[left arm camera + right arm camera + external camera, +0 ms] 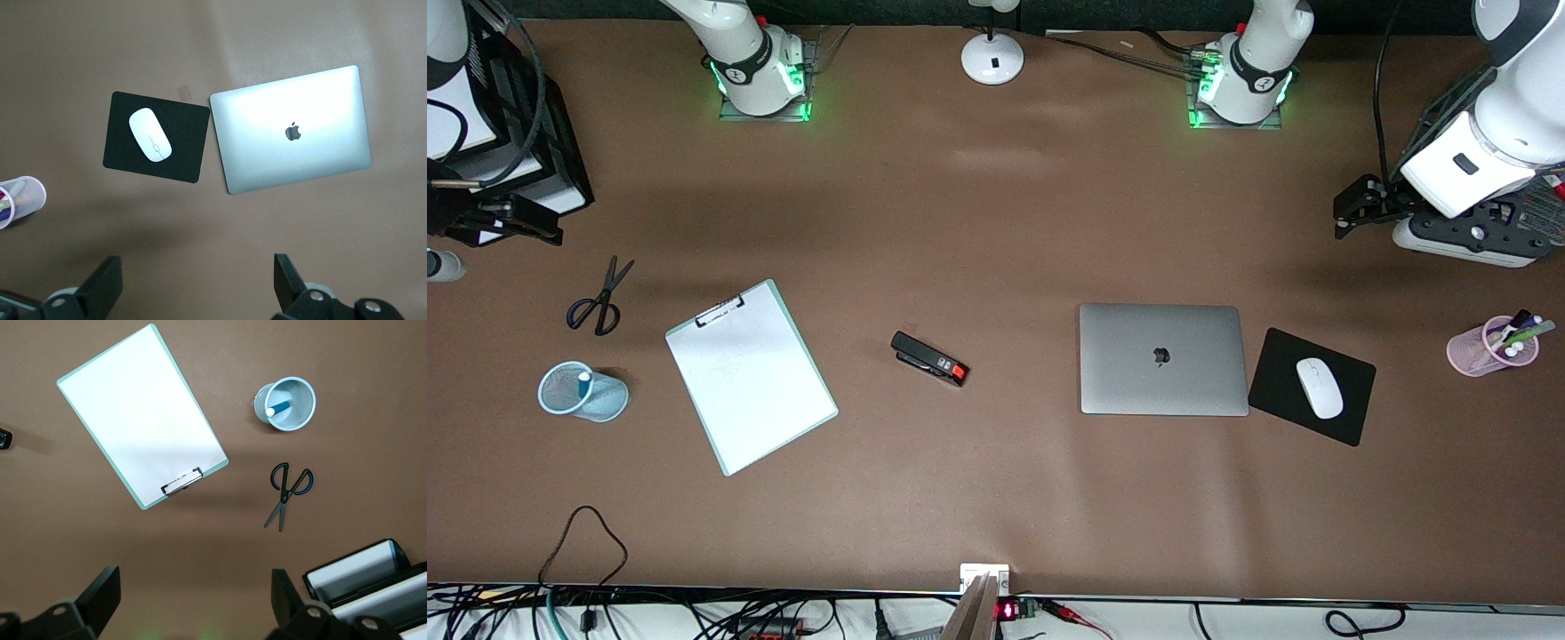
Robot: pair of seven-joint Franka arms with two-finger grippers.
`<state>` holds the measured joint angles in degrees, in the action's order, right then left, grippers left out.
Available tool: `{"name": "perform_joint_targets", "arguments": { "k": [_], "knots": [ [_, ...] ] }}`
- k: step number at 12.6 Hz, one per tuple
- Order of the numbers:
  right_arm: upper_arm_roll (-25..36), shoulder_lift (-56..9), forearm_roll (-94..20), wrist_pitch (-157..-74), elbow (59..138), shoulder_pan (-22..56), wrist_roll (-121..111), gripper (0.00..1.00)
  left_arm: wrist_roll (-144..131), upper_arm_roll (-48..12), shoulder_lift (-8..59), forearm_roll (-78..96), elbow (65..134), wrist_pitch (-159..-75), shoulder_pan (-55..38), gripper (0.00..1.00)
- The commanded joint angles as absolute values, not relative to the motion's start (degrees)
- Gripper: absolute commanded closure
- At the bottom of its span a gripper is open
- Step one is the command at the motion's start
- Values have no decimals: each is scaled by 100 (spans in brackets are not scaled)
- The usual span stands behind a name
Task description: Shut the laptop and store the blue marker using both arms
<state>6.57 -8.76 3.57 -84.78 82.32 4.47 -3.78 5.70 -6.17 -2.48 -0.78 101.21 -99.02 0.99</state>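
Note:
The silver-grey laptop (pixel 1162 358) lies shut on the table with its apple logo up; it also shows in the left wrist view (pixel 293 130). The blue marker (pixel 584 384) stands white end up in a light-blue mesh cup (pixel 583 391) at the right arm's end; the right wrist view shows the marker (pixel 280 409) in the cup (pixel 288 403). My left gripper (pixel 1352 212) (pixel 198 280) is open and empty, high over the left arm's end. My right gripper (pixel 507 227) (pixel 197 593) is open and empty, high over the right arm's end.
A black mouse pad (pixel 1352 418) with a white mouse (pixel 1319 388) lies beside the laptop. A pink cup (pixel 1491 347) holds pens. A white clipboard (pixel 749 373), black stapler (pixel 929 358), scissors (pixel 600 302) and a black paper rack (pixel 507 133) are also here.

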Motion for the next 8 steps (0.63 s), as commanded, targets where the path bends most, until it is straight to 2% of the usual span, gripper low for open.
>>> {"name": "perform_joint_targets", "arguments": {
  "k": [1, 6, 8],
  "knots": [
    [659, -669, 36, -8507, 8419, 291, -264, 0, 624, -650, -167, -193, 9932, -9765, 105, 0],
    [668, -431, 35, -8586, 8674, 290, -255, 0, 624, -650, -176, -193, 9932, -9756, 105, 0],
    [668, -169, 44, -8892, 9085, 290, -255, 0, 642, -650, -167, -193, 9932, -9756, 105, 0]
  ]
}}
